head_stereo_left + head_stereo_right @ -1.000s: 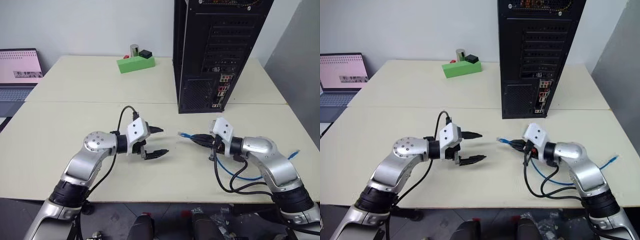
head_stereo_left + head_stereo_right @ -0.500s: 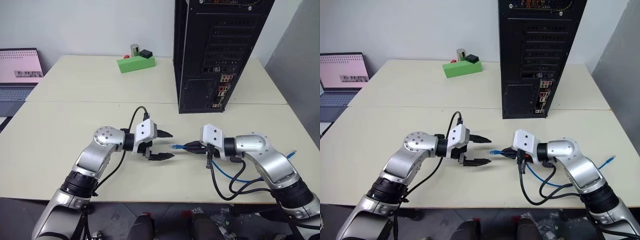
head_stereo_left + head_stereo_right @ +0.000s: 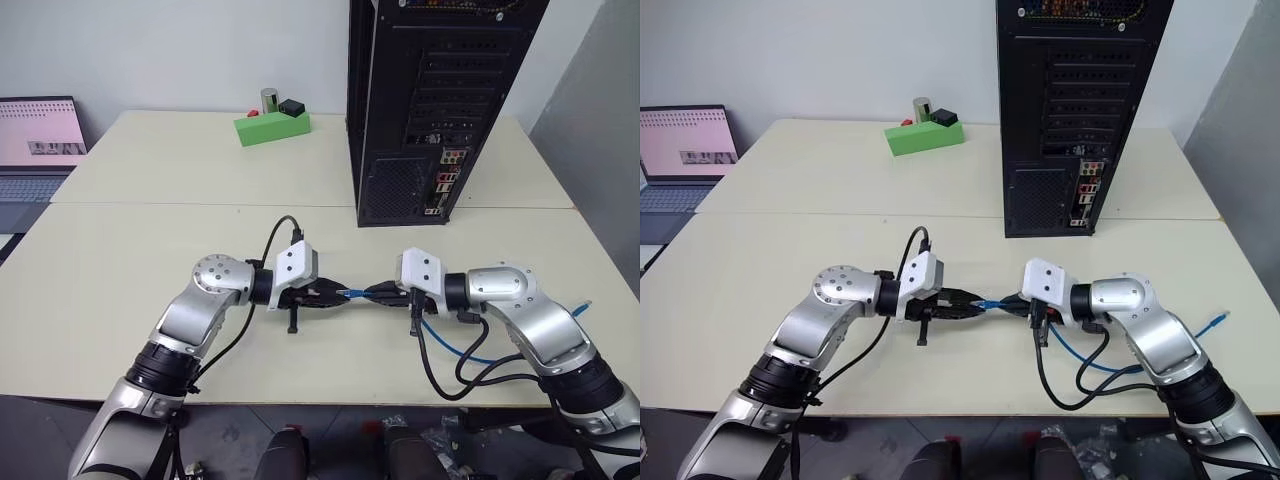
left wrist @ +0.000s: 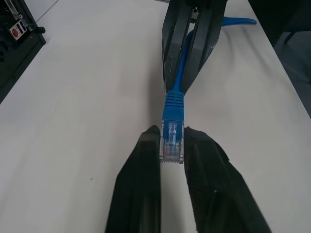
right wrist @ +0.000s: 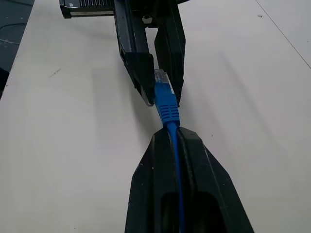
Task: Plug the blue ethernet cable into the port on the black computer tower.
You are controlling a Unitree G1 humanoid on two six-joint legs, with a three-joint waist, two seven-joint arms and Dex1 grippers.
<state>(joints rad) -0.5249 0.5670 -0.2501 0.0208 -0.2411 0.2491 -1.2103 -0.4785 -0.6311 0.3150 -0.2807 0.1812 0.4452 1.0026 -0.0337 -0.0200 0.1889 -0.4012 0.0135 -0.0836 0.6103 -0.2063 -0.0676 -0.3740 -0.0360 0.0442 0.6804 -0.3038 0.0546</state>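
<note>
The blue ethernet cable (image 3: 352, 294) is held level well above the table between both hands. My left gripper (image 4: 172, 138) is shut on its clear plug tip (image 4: 171, 145). My right gripper (image 5: 169, 132) is shut on the cord just behind the blue boot, facing the left gripper (image 5: 156, 82). The rest of the cord (image 3: 470, 352) loops on the table by the right arm. The black computer tower (image 3: 430, 100) stands upright behind the hands, rear side toward me. The port is too small to pick out among the connectors on its rear panel (image 3: 440, 185).
A green block (image 3: 271, 127) with small items on it sits at the back of the table, left of the tower. An open laptop (image 3: 35, 140) is at the far left. Black arm cables (image 3: 440, 370) trail near the table's front edge.
My left gripper was open and has shut on the plug tip. Both hands have come together at the table's middle, and the right gripper still holds the cord.
</note>
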